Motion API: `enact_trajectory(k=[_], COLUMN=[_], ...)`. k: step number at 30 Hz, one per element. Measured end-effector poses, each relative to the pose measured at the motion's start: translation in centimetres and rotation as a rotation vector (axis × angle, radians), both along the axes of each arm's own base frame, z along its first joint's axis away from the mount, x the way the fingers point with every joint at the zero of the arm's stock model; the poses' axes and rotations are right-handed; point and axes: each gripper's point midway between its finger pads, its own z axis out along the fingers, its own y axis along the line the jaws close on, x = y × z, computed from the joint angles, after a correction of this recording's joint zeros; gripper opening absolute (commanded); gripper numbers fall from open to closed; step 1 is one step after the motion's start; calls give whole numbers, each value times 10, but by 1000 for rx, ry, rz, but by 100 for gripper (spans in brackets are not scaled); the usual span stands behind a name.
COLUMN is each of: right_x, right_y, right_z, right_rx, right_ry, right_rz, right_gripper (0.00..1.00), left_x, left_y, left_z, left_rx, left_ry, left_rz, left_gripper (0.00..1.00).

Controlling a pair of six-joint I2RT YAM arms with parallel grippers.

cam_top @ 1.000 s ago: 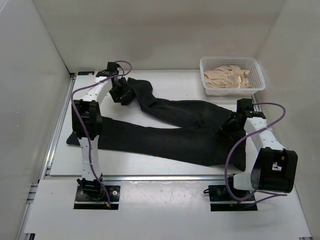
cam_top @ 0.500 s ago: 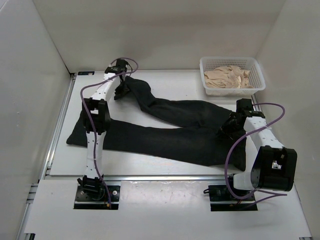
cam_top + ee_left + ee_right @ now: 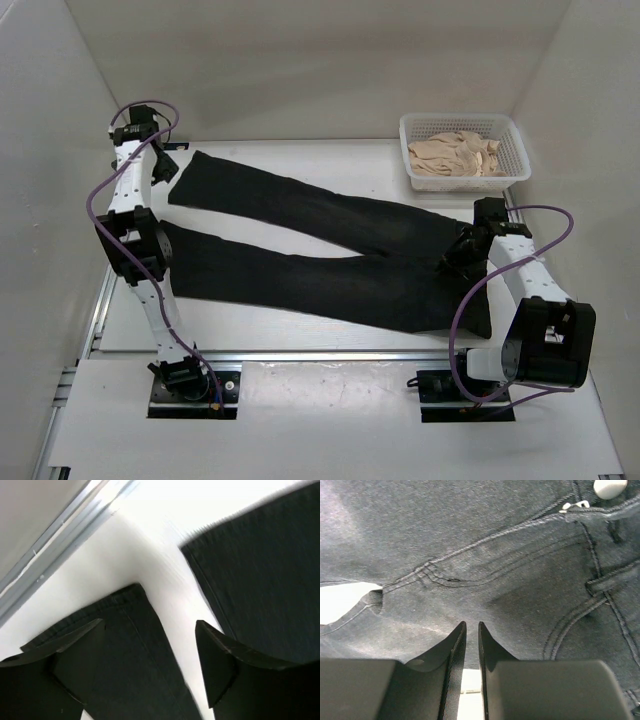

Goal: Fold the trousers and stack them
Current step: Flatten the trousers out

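Two hands, left hand (image 3: pixel 150 625) spread wide over trousers (image 3: pixel 300 275) hems, right hand (image 3: pixel 471 624) nearly closed at crotch seam

White table (image 3: pixel 330 165) within plain white walls (image 3: pixel 300 60), metal rail (image 3: pixel 103 295) along its left edge

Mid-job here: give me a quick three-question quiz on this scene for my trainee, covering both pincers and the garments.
1. True or false: the left pincer is open above a cuff of the long black fabric trousers.
2. The right pincer is at the trousers': A) cuff end, B) waist end, C) neither, it is off the table.
3. Fill in: the beige cloth lies in a white plastic ____.

Key: 1 true; 2 B; 3 basket.
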Motion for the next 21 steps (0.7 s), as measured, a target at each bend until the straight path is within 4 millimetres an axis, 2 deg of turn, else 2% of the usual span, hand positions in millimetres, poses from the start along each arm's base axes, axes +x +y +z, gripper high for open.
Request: enact_trajectory(k=[2, 3, 4, 7, 10, 12, 15, 17, 19, 20, 21], right_x=[-2, -1, 1, 20, 47, 63, 88, 98, 99, 98, 96], right_y=[-1, -2, -3, -7, -9, -10, -15, -26, -41, -47, -54], right_z=[1, 3, 7, 27, 49, 55, 42, 20, -9, -22, -33], right_rx=[-6, -10, -18, -42, -52, -56, -50, -39, -27, -23, -24], right_ry=[7, 7, -1, -60, -131, -155, -142, -93, -13, 26, 64], right_rz=[2, 3, 4, 8, 32, 52, 66, 42, -1, -19, -40], right_gripper=[23, 24, 25, 25, 25, 24, 23, 23, 23, 23, 24], left_x=[-2, 2, 8, 32, 52, 61, 66, 62, 51, 44, 43], left_y=[-13, -24, -37, -83, -124, -144, -157, -160, -162, -163, -164], left_z=[12, 19, 25, 35, 27, 7, -42, -78, -113, -125, -124], left_rx=[-15, -28, -40, -88, -157, -216, -304, -356, -400, -415, -432], left_ry=[-22, -46, -70, -125, -148, -130, -57, 7, 81, 114, 111], left_rz=[-34, -69, -110, -245, -355, -404, -423, -416, -402, -396, -394], left_gripper=[72, 62, 58, 54, 52, 52, 52, 52, 52, 52, 52])
